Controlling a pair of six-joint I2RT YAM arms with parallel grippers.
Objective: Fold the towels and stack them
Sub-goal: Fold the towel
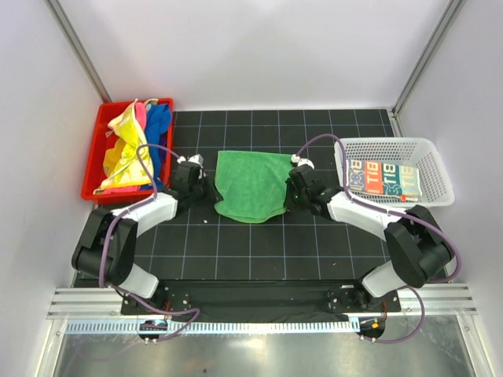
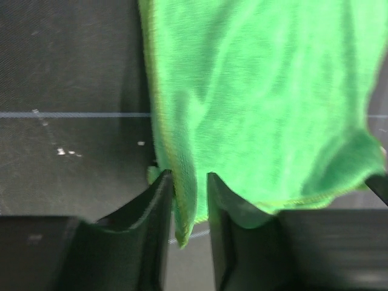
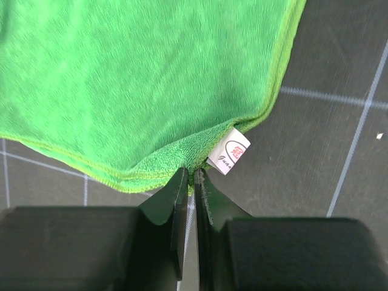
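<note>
Both my arms are bent with the elbows out to the sides and the forearms pointing inward, low over the black mat (image 1: 251,247). They meet the green towel (image 1: 251,182) from its two sides. This towel lies spread in the middle of the mat, between the red bin (image 1: 89,169) and the white basket (image 1: 442,166).

My left claw (image 2: 190,179) is at the left near edge of the towel. Its jaws stand at a narrow gap with the hem hanging between them. I cannot tell if they already press the cloth.

My right claw (image 3: 193,173) is at the right near corner. Its jaws are almost together and pinch the corner, just beside the small white label (image 3: 231,151).

In the bin the yellow towel (image 1: 119,153), the pink towel (image 1: 140,116) and the blue towel (image 1: 159,126) lie in a loose heap. The printed white towel (image 1: 385,178) lies folded flat in the basket.
</note>
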